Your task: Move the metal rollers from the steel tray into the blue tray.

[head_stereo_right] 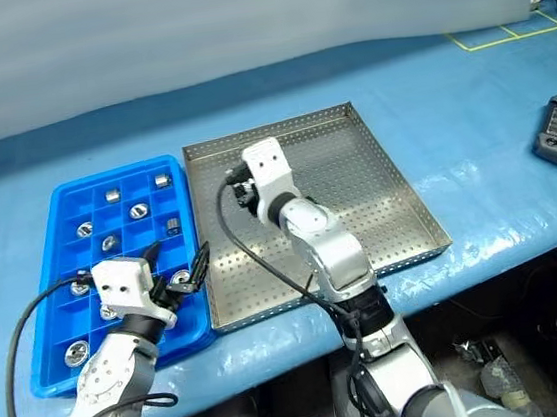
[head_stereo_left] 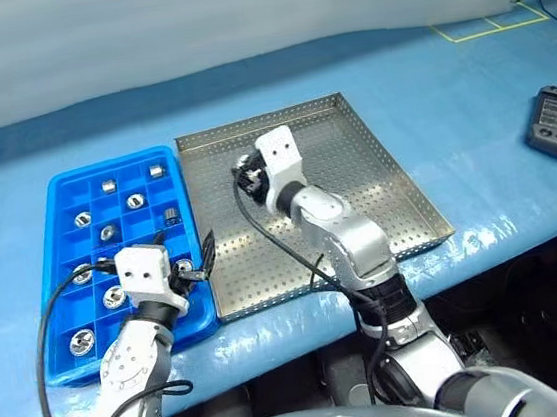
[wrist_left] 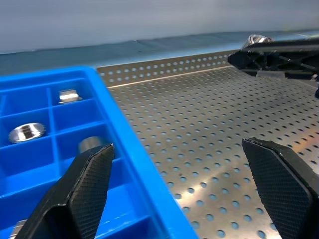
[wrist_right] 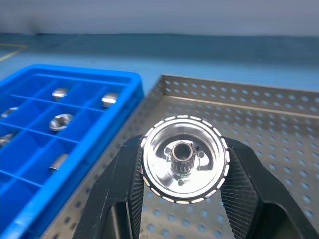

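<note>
So the right gripper (wrist_right: 183, 169) has its jaws pinching a metal roller (wrist_right: 183, 159), a shiny disc with a toothed hub in the middle, held by its rim between the two black fingers, over the steel tray (head_stereo_left: 399, 205) near that tray's far left corner, not far from the rim it shares with the blue tray (head_stereo_left: 55, 194). The steel tray's perforated floor looks bare otherwise, as far as I can see, so this may be the last one. The blue tray sits on the desk just left of the steel one, rims nearly touching, and it already has rollers (head_stereo_left: 107, 186) scattered through a bunch of its compartments. What worries me: the grip is only on the thin rounded edge of a slick polished part, so any jerk on the way across could let it squirt out and drop onto the perforated floor or, worse, roll off the desk's near edge. Second thing, the left gripper (head_stereo_left: 192, 262) is moving with its jaws spread wide and holding nothing, right over the near right corner of the blue tray, straddling the rim between the two trays. If the right arm heads for a near compartment, I'd guess the two could bump. Also some of the far compartments are taken, so a sloppy release could land it on top of another roller or on a divider wall and bounce it out.
</note>
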Motion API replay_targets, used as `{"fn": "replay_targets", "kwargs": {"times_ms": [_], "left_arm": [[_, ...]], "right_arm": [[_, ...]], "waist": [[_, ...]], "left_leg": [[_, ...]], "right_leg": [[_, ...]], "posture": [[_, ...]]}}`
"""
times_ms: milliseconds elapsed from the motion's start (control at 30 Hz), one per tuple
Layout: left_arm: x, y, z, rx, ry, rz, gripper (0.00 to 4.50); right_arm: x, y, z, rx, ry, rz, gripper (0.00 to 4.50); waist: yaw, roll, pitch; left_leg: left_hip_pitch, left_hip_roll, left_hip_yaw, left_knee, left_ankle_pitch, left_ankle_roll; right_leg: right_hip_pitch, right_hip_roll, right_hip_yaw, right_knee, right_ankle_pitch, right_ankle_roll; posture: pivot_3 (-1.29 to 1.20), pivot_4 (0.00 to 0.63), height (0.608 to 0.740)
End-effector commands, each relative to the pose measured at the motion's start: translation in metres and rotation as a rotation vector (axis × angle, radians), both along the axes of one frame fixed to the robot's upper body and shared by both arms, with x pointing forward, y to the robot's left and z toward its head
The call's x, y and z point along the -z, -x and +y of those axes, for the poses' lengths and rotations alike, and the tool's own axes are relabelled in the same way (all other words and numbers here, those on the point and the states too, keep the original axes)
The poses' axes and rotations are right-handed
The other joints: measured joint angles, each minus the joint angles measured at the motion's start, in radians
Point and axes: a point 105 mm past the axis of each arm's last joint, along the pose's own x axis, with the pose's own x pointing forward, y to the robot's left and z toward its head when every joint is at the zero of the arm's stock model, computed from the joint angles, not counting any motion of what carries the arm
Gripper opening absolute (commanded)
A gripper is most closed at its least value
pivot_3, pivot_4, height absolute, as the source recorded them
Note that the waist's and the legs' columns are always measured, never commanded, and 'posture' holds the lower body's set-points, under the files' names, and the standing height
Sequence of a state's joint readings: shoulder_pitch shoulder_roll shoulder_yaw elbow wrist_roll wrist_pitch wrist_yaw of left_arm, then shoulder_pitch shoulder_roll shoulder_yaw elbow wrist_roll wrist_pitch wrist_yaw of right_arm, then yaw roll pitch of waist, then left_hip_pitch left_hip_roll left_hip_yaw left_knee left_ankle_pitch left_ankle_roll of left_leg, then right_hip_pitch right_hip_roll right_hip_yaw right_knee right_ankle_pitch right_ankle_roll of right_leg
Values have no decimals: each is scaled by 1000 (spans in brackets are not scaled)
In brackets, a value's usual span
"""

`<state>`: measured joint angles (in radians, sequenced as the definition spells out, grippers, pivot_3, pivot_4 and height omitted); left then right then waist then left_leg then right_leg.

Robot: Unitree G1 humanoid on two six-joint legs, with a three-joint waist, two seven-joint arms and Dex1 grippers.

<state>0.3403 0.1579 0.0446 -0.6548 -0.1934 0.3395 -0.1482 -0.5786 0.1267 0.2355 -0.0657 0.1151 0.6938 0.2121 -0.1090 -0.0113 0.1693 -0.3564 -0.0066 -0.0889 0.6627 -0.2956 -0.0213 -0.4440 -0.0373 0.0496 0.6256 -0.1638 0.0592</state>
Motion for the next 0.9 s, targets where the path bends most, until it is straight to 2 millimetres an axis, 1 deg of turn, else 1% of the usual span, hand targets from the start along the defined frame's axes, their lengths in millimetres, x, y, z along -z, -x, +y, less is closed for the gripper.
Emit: {"fn": "replay_targets", "kwargs": {"times_ms": [33,167,233,267,300,400,467,533,633,767,867,900], "left_arm": [[-20,12,16,-97,-61,-96,4500],[-19,29,26,-163,-59,-92,4500],[-16,43,30,-181,-63,-79,4500],[-16,49,32,-187,-63,-76,4500],[-14,55,34,-198,-66,-68,4500],[-14,72,43,-247,-77,-70,4500],[-13,80,46,-266,-62,-67,4500],[-12,88,39,-221,-26,-57,4500],[-8,95,35,-190,-8,-35,4500],[-5,94,33,-170,-6,-17,4500],[-2,90,28,-134,2,-6,4500],[0,89,26,-111,0,6,4500]], "right_arm": [[-20,15,28,-173,-51,-70,1775],[-12,38,54,-365,-15,-83,1775],[-2,53,67,-484,9,-70,1775],[2,60,72,-537,16,-58,1775],[7,67,76,-588,20,-42,1775],[20,86,85,-713,43,-5,1775],[26,92,87,-745,50,15,1775],[36,100,90,-784,78,35,1775],[49,108,90,-822,105,67,1775],[65,112,87,-830,140,109,1775],[77,109,83,-797,200,117,1775],[80,106,82,-768,211,125,2125]], "waist": [[8,0,0],[37,0,0],[47,0,0],[52,-1,0],[56,-1,0],[77,-2,1],[93,-2,1],[102,-3,1],[105,-4,1],[110,-5,1],[110,-4,1],[110,-4,1]], "left_leg": [[0,0,0,0,0,0],[0,0,0,0,0,0],[0,0,0,-1,0,0],[0,0,0,-1,0,0],[0,0,0,-1,0,0],[0,1,0,-1,0,0],[0,1,0,0,0,0],[-1,1,-1,0,0,0],[-1,1,-1,0,0,0],[-1,1,-2,0,0,0],[-1,1,-2,-1,0,0],[-1,1,-2,-1,0,0]], "right_leg": [[0,0,0,0,0,-1],[-1,0,0,0,0,-2],[-1,0,0,-1,0,-2],[-1,0,-1,0,-2,-1],[-1,0,-1,0,-4,-6],[-1,0,-2,0,-6,-7],[-1,0,-3,0,-6,-7],[-1,0,-3,0,-6,-7],[-1,-1,-4,0,-6,-7],[-1,-1,-5,0,-7,-7],[-1,0,-5,0,-7,-7],[-1,0,-5,0,-7,-7]], "posture": [[24,150,740],[90,150,740],[124,150,740],[131,150,740],[149,150,740],[191,150,740],[196,150,740],[220,150,740],[230,150,740],[224,150,740],[199,150,740],[195,150,740]]}}
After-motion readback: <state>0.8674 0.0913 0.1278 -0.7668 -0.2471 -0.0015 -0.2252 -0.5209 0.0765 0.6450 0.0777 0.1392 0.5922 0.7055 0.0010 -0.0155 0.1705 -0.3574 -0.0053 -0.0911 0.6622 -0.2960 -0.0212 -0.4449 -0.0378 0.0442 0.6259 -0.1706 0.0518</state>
